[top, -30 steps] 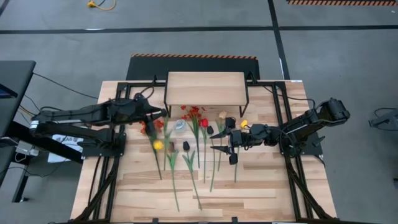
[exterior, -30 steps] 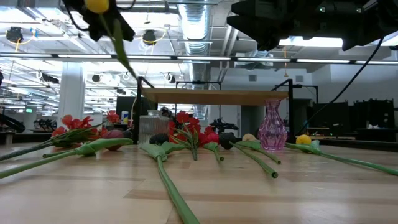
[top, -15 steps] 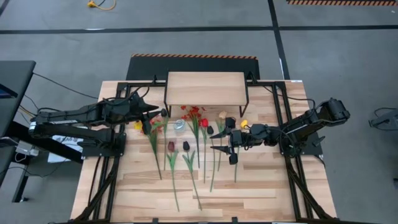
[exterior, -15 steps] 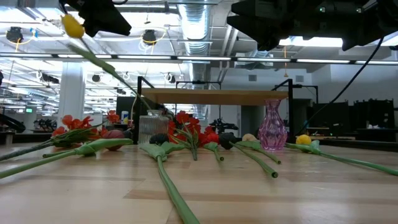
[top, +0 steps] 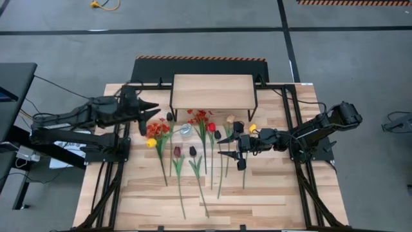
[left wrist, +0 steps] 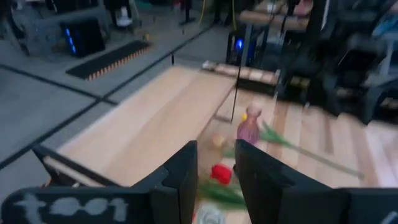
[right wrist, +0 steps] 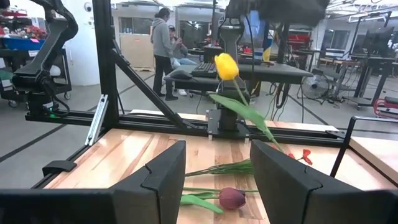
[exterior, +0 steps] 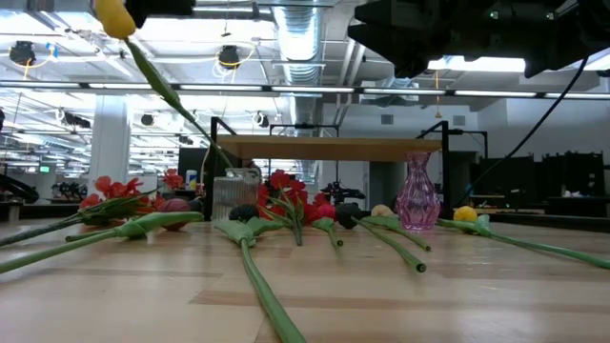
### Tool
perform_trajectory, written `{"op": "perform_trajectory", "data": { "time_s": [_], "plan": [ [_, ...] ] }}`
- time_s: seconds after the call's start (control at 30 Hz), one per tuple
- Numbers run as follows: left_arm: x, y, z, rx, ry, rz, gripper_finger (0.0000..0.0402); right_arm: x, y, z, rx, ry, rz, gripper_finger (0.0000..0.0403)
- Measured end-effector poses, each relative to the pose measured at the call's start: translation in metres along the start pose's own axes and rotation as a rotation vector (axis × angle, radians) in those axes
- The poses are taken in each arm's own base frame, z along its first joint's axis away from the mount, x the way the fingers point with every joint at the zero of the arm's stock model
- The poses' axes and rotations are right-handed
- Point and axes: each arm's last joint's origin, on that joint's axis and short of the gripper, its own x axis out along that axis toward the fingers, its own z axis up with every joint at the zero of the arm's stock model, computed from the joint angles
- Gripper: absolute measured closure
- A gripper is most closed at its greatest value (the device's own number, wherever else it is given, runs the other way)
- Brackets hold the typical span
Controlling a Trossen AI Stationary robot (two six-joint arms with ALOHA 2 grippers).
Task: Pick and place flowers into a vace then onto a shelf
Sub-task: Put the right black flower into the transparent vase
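While pinching the yellow tulip (right wrist: 226,66) tight in the left gripper (left wrist: 216,168), swing above the table's left side, stem down; right gripper (right wrist: 217,168) spread apart near the pink vase.

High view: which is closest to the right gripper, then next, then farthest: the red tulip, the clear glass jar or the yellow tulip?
Counting from the right gripper:
1. Red tulip, close by, just past the gripper's tips.
2. Clear glass jar, farther left, near the table's middle.
3. Yellow tulip, farthest, over on the left arm's side.
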Motion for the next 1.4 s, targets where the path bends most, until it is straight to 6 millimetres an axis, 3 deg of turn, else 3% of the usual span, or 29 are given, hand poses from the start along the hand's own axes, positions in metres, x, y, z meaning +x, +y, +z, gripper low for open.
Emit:
{"op": "perform_trajectory", "data": {
  "time_s": [0.2, 0.4, 0.53, 0.7, 0.93, 1.4],
  "plan": [
    [-0.014, -0.006, 0.008, 0.008, -0.034, -0.135, 0.0305, 0.0, 0.0, -0.003, 0.015, 0.033, 0.003, 0.023],
    [-0.018, -0.019, 0.006, 0.027, -0.007, -0.346, 0.0305, -0.003, 0.0, -0.023, 0.034, 0.242, 0.012, 0.023],
    [-0.02, -0.023, 0.005, 0.028, 0.0, -0.383, 0.0305, -0.004, -0.004, -0.033, 0.099, 0.385, -0.011, 0.023],
    [-0.021, -0.024, 0.005, 0.029, 0.002, -0.394, 0.0305, 0.001, -0.013, -0.032, 0.218, 0.505, -0.073, 0.023],
    [-0.02, -0.024, 0.003, 0.029, 0.02, -0.389, 0.0305, 0.001, -0.012, -0.032, 0.365, 0.532, -0.124, 0.023],
    [-0.02, -0.024, 0.003, 0.003, 0.025, -0.389, 0.0305, -0.001, -0.004, -0.03, 0.414, 0.457, -0.442, 0.023]
  ]
}}
